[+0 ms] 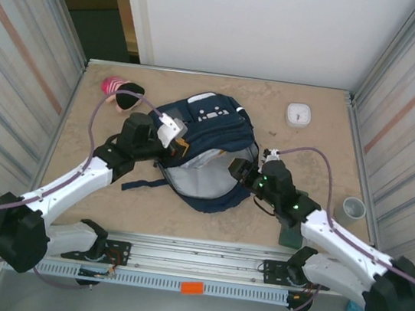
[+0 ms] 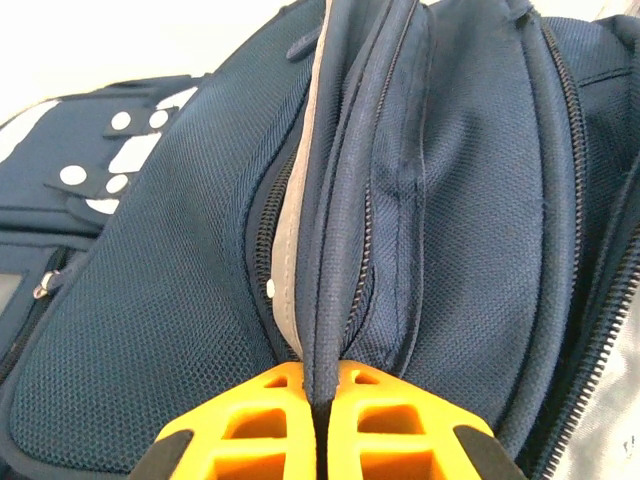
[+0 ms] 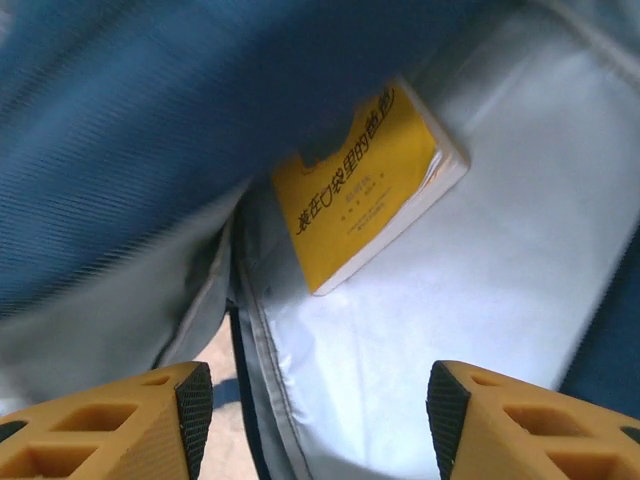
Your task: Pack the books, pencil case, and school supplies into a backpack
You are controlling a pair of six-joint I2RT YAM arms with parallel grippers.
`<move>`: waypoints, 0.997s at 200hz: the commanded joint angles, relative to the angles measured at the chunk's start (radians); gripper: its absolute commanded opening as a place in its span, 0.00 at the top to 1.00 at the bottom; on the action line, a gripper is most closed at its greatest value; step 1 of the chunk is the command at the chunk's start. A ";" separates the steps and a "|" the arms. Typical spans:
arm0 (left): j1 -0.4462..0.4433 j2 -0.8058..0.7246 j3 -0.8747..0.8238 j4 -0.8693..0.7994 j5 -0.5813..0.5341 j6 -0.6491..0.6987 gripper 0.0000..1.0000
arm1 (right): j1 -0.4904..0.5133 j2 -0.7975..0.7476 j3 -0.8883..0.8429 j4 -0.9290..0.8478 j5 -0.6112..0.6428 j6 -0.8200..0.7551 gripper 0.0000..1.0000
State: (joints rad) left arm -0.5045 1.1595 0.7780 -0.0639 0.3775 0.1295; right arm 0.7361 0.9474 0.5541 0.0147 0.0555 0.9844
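- Nearest us, a dark green book [image 1: 287,235] lies on the table [image 1: 348,144], half under the right arm. We'd guess it's not packed yet.
- The right tool [image 3: 310,400] sits right at the mouth of the backpack [image 1: 208,125]. Its 2 fingers are well apart with nothing between them, so it looks empty to us.
- Just past it, the yellow book [image 3: 365,190] lies flat on the pale lining inside the main compartment, with 1 corner tucked under the blue flap. We'd call that 1 of the 2 books in.
- The left tool [image 2: 318,400] is pinched tight on a fold of the backpack's navy fabric next to the zip. We reckon it's lifting the top flap so the mouth gapes for the other arm.
- At the back left there's a pink and black item [image 1: 119,93], apart from the backpack. Whether or not it's the pencil case, we can't say for sure.
- At the back right sits a white square device [image 1: 298,114], well apart from everything else.
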 commanded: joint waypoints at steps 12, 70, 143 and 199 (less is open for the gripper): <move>-0.053 -0.018 -0.027 -0.066 -0.075 0.047 1.00 | -0.011 -0.123 0.033 -0.230 -0.021 -0.287 0.39; -0.051 -0.091 -0.094 -0.072 -0.086 -0.136 0.60 | 0.061 -0.135 0.147 -0.347 -0.090 -0.778 0.35; 0.122 -0.203 -0.219 0.004 -0.120 -0.419 0.46 | 0.362 0.367 0.353 -0.466 0.129 -1.305 0.22; 0.151 -0.311 -0.283 0.006 -0.143 -0.454 0.46 | 0.372 0.597 0.394 -0.337 0.096 -1.468 0.24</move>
State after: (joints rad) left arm -0.3656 0.8982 0.5163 -0.0765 0.2596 -0.2878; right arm 1.1122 1.4986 0.9104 -0.3786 0.1383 -0.3626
